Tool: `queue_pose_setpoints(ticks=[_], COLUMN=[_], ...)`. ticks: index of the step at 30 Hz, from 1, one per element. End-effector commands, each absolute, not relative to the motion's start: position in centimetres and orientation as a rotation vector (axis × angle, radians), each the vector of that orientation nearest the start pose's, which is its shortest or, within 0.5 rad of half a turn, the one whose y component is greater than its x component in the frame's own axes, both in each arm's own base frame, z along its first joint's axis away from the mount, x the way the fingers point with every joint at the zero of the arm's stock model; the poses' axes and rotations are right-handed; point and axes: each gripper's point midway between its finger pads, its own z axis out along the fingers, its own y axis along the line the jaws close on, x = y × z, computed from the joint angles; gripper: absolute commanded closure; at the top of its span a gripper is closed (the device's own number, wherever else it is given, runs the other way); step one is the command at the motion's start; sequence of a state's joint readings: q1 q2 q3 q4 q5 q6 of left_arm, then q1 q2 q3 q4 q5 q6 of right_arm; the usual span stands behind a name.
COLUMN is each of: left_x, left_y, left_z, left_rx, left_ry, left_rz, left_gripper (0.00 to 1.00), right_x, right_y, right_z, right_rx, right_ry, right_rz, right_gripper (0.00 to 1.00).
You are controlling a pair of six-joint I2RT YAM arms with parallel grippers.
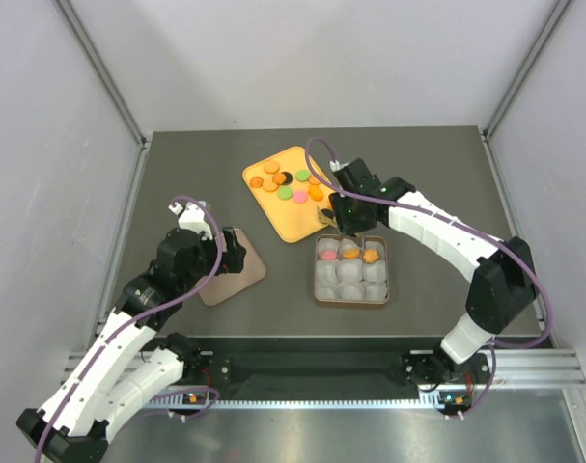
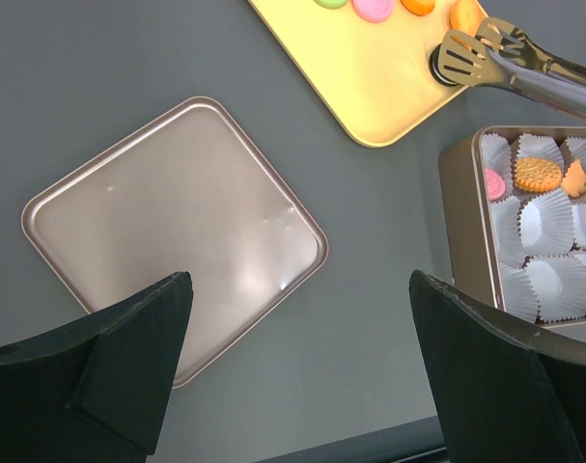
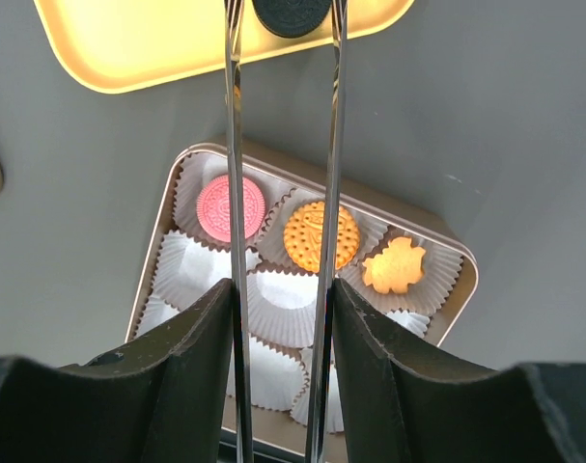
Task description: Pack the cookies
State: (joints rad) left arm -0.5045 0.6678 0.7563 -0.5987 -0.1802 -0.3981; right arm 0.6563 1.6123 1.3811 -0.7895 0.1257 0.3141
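Though the top view hides it, the right wrist view shows the right gripper [image 3: 285, 328] holding open tongs [image 3: 234, 145] over a black cookie [image 3: 293, 14] on the yellow tray [image 3: 128, 48]; three cookies [image 3: 320, 236] lie in the tin [image 3: 459, 289]; the left gripper [image 2: 297, 289] is spread wide.

Black cookie [image 3: 291, 13] partly off-frame

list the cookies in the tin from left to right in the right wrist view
pink cookie → round orange cookie → leaf-shaped orange cookie

Wide-open left hand [image 2: 299, 285]; right hand [image 3: 283, 294] holding tongs [image 3: 233, 145].
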Motion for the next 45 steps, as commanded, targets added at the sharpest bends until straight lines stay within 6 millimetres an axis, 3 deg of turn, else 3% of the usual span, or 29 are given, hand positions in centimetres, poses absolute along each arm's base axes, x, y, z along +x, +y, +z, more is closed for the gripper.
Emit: queue_pose_setpoints(ticks=[1, 22, 36, 45], left_x=[22.8, 22.8, 22.9, 22.9], left_y=[-10.9, -10.7, -10.6, -10.5], left_z=[20.6, 20.8, 20.8, 20.7], left_rx=[-0.006, -0.014, -0.022, -0.024], left_ry=[2.068, 2.062, 2.06, 2.062], left_rz=[-0.376, -0.37, -0.365, -0.359], left_gripper=[0.01, 0.01, 0.01, 0.01], right_x=[31.9, 33.1, 34.3, 33.7], right_y=[22.9, 24.9, 25.3, 24.7], right_z=[14.8, 13.7, 18.1, 21.0], right_rx=[-0.389, -0.443, -0.414, -0.391], right_ry=[2.524, 2.554, 2.455, 2.393], right_rz=[0.225, 0.272, 0.297, 0.321], right_gripper=[0.57, 0.6, 0.64, 0.66])
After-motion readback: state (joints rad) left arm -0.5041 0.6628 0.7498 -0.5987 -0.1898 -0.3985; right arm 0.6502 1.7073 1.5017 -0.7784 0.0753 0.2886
